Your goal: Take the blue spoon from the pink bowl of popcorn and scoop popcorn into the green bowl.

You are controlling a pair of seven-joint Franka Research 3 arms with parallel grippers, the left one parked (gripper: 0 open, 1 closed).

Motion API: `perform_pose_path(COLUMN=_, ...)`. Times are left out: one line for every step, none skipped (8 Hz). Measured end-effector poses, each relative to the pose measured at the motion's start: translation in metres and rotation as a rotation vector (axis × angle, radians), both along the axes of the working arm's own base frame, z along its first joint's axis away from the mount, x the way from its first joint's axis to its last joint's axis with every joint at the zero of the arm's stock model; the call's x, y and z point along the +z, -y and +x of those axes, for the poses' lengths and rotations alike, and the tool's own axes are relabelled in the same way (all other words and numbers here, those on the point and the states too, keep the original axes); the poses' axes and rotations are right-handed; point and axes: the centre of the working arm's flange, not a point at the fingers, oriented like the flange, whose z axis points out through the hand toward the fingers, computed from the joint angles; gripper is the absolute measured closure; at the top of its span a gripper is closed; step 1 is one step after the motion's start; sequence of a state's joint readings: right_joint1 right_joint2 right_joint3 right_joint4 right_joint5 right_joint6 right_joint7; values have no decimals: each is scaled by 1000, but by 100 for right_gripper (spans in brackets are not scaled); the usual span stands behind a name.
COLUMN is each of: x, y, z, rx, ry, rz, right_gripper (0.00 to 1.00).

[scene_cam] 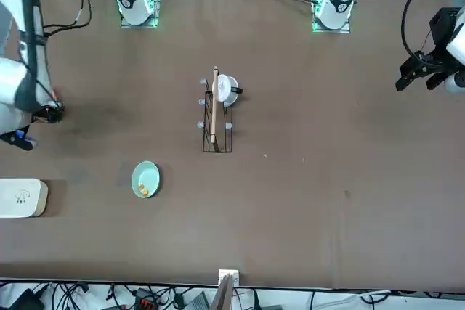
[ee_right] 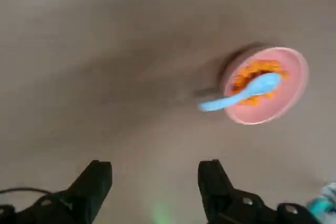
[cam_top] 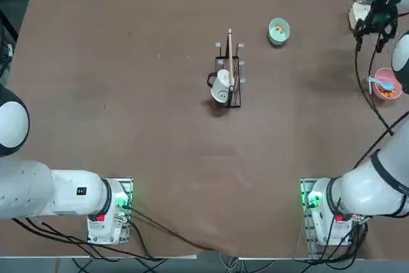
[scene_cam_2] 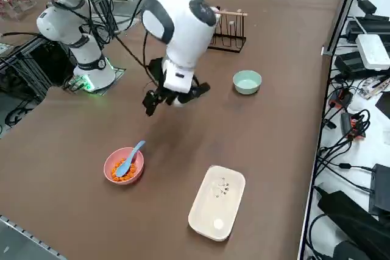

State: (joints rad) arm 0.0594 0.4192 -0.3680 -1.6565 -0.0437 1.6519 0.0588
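Brown table point(scene_cam_2: 73, 150), right gripper point(scene_cam_2: 175, 97) hovering w/ fingers spread wide, nothing in it. Blue spoon point(scene_cam_2: 130, 158) sits in the pink bowl point(scene_cam_2: 110, 164) on the popcorn point(scene_cam_2: 124, 173), near the table's edge; green bowl point(scene_cam_2: 247, 81) well apart by the rack point(scene_cam_2: 230, 33).

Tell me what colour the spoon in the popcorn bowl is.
Light blue. The spoon shows best in the right wrist view, lying across the pink bowl.

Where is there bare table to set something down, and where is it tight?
Free: the wide stretch between the black rack with the white mug and the arm bases, and the left half. Tighter: the right edge, where the open right claw hangs between the pink bowl, the cream box and the green bowl.
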Motion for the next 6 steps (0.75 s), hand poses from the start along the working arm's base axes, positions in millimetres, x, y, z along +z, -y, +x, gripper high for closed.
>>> perform_pose_path(x=29, y=-10, z=10, rx=10, ry=48, rz=81, right_gripper=0)
perform_pose_path(x=59, y=-19, z=20, rx=22, ry=108, rz=144, right_gripper=0)
perform_pose_path(x=92, y=-27, z=28, rx=35, ry=177, rz=181, right_gripper=0)
perform_pose_path(x=130, y=-38, z=35, rx=62, ry=250, rz=194, right_gripper=0)
perform_pose_path(x=170, y=-56, z=37, rx=108, ry=295, rz=201, right_gripper=0)
perform_pose_path(x=206, y=-80, z=34, rx=154, ry=318, rz=207, right_gripper=0)
